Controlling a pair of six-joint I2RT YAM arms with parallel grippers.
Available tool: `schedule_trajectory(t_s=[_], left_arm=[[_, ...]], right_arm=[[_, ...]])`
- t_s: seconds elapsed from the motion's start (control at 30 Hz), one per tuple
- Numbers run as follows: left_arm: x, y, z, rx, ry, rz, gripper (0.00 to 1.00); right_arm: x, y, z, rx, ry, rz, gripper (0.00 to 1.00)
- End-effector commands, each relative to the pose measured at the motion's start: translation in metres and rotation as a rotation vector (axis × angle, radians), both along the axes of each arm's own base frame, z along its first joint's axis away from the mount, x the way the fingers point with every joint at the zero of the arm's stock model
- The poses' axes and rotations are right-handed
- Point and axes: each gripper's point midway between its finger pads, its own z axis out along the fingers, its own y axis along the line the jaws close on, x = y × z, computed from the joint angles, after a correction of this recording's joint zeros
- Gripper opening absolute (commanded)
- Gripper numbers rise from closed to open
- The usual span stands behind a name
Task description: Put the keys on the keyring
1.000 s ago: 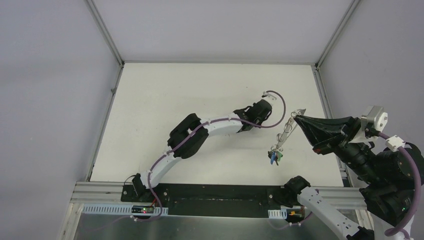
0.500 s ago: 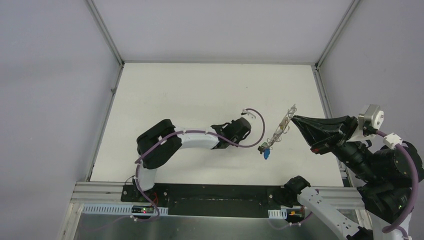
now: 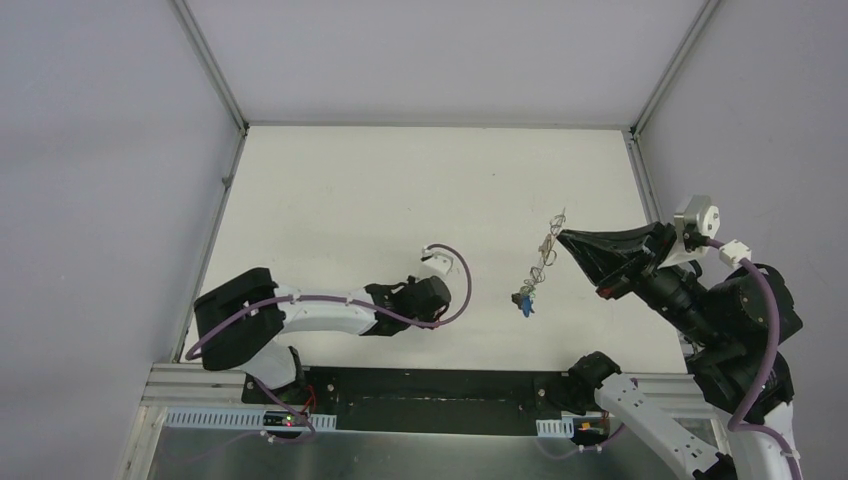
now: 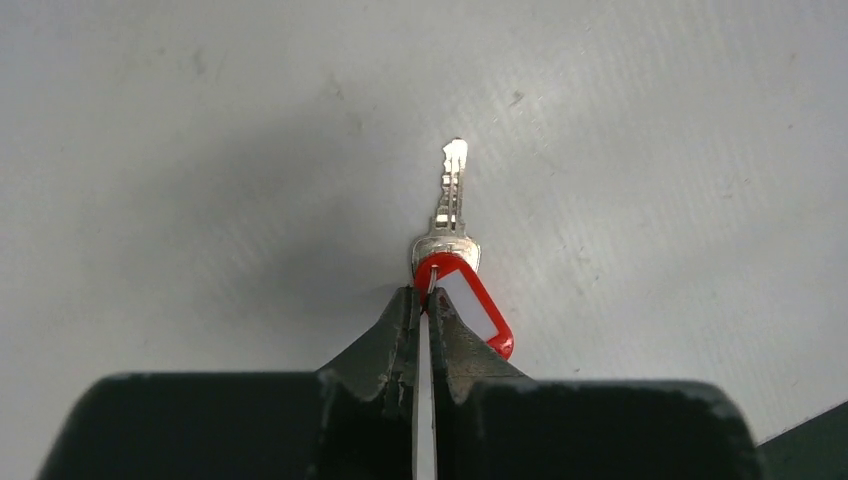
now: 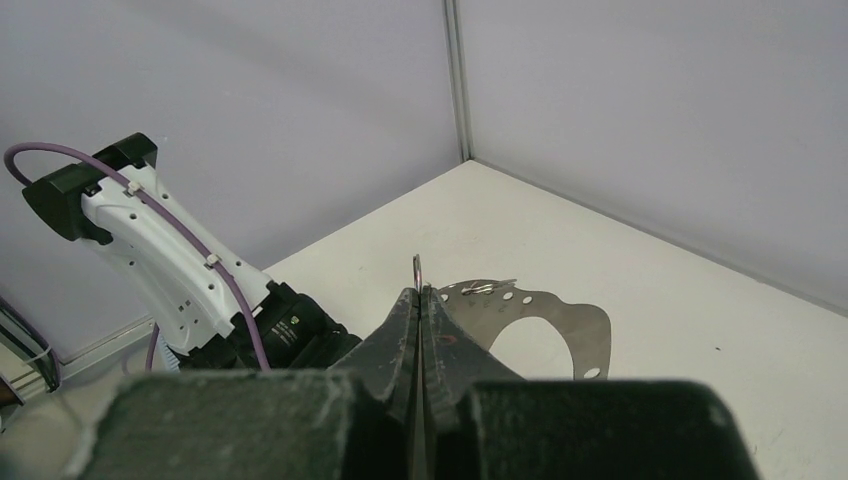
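While the keyring (image 3: 547,250) appears to hang clear of the table (image 3: 350,200) at about 3 o'clock in the overhead view, its wire is pinched between the pressed-together fingers of the right gripper (image 3: 562,237). The keys (image 3: 540,270) strung on it trail from that tip toward 7 o'clock, ending in a blue-headed key (image 3: 524,302). Well apart, near 6 o'clock, the left gripper (image 4: 425,295) has its fingers closed on the edge of a red-headed key (image 4: 470,308), blade pointing to 12 o'clock in the wrist view. Whether that key is lifted off the surface cannot be told. Likely hazards: the narrow edge grip may let the red-headed key pivot or slip in transit, and the dangling keys may swing, leaving hole and wire end misaligned.
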Motion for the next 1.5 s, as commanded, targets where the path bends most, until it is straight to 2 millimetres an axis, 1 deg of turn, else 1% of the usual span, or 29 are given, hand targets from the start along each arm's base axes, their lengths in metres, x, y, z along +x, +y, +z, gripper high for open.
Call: schedule_trajectory(t_s=[0.0,0.07,0.1,0.2,0.3,0.37,0.4,0.5,0.6,0.67,0.73,0.83,1.0,1.03,1.1,1.13,1.17,1.23,1.27,1.33,1.47], left_arm=[[-0.036,0.068,-0.031,0.167,0.128,0.085,0.05],[-0.03,0.067,-0.017,0.148,0.09,0.091,0.17],[-0.027,0.066,-0.009,0.142,0.074,0.085,0.25],[-0.021,0.056,0.018,0.142,0.044,0.045,0.48],[-0.014,0.046,0.047,0.148,0.028,0.038,0.66],[-0.01,0.035,0.068,0.129,0.022,0.03,0.73],[-0.009,0.031,0.075,0.121,0.023,0.022,0.76],[-0.005,0.018,0.095,0.066,0.044,0.0,0.8],[0.0,0.008,0.107,-0.01,0.098,0.003,0.8],[0.001,0.006,0.109,-0.055,0.155,0.011,0.8],[0.002,0.008,0.107,-0.097,0.221,0.048,0.8],[0.003,0.019,0.099,-0.172,0.336,0.157,0.79],[-0.011,0.031,0.089,-0.316,0.446,0.306,0.75],[-0.014,0.035,0.086,-0.347,0.463,0.353,0.73],[-0.022,0.049,0.073,-0.383,0.498,0.481,0.65],[-0.025,0.055,0.071,-0.435,0.529,0.585,0.59],[-0.028,0.062,0.063,-0.463,0.552,0.668,0.55],[-0.035,0.073,0.051,-0.519,0.596,0.789,0.48],[-0.038,0.077,0.045,-0.538,0.608,0.82,0.47],[-0.043,0.082,0.041,-0.575,0.623,0.85,0.47],[-0.045,0.085,0.045,-0.615,0.616,0.843,0.47]], right_arm=[[-0.002,0.004,0.021,0.073,-0.051,0.026,0.0],[0.001,0.007,0.014,0.065,-0.035,0.031,0.0],[0.002,0.008,0.012,0.064,-0.029,0.032,0.0],[0.006,0.011,0.002,0.054,-0.009,0.033,0.0],[0.009,0.012,-0.011,0.036,0.014,0.029,0.0],[0.011,0.012,-0.021,0.025,0.03,0.021,0.0],[0.013,0.012,-0.027,0.019,0.04,0.017,0.0],[0.017,0.011,-0.044,0.002,0.072,0.0,0.0],[0.019,0.011,-0.06,-0.016,0.101,-0.011,0.0],[0.021,0.01,-0.071,-0.027,0.124,-0.02,0.0],[0.022,0.009,-0.079,-0.037,0.143,-0.028,0.0],[0.022,0.009,-0.09,-0.044,0.17,-0.03,0.0],[0.023,0.011,-0.104,-0.046,0.215,-0.026,0.0],[0.024,0.012,-0.106,-0.045,0.224,-0.025,0.0],[0.026,0.013,-0.112,-0.044,0.25,-0.03,0.0],[0.028,0.014,-0.115,-0.044,0.265,-0.033,0.0],[0.029,0.015,-0.118,-0.046,0.28,-0.033,0.0],[0.031,0.018,-0.126,-0.051,0.306,-0.031,0.0],[0.032,0.019,-0.129,-0.052,0.316,-0.029,0.0],[0.033,0.021,-0.133,-0.052,0.334,-0.025,0.0],[0.034,0.023,-0.142,-0.059,0.356,-0.017,0.0]])
